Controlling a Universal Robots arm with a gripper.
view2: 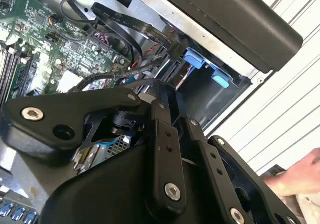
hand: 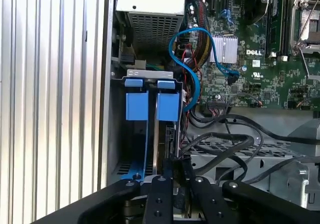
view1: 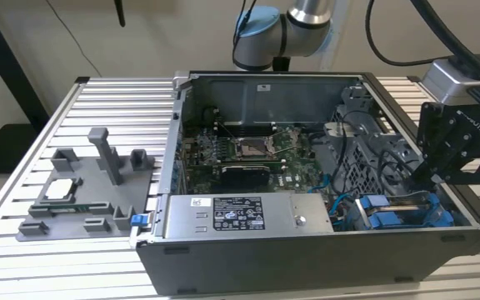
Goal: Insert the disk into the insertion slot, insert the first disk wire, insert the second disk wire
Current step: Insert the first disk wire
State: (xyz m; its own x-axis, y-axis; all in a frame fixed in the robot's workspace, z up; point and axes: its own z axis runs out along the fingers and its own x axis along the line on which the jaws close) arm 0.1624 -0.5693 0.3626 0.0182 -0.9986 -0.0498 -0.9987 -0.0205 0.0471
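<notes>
Disk [hand: 167,107] is seated edge-on in the insertion slot [hand: 149,73], long axis along the case wall [hand: 107,83]; gripper [hand: 173,165] is pinched together among black cables [hand: 225,144], hold indiscernible.

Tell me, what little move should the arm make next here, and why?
Probably a short, slow push deeper into the case. The gripper hangs right over the blue-framed disk, which seems to sit on edge in the insertion slot, with black wires crowding close beside it. Whether it carries a wire I cannot tell, so going slowly looks safer.
</notes>
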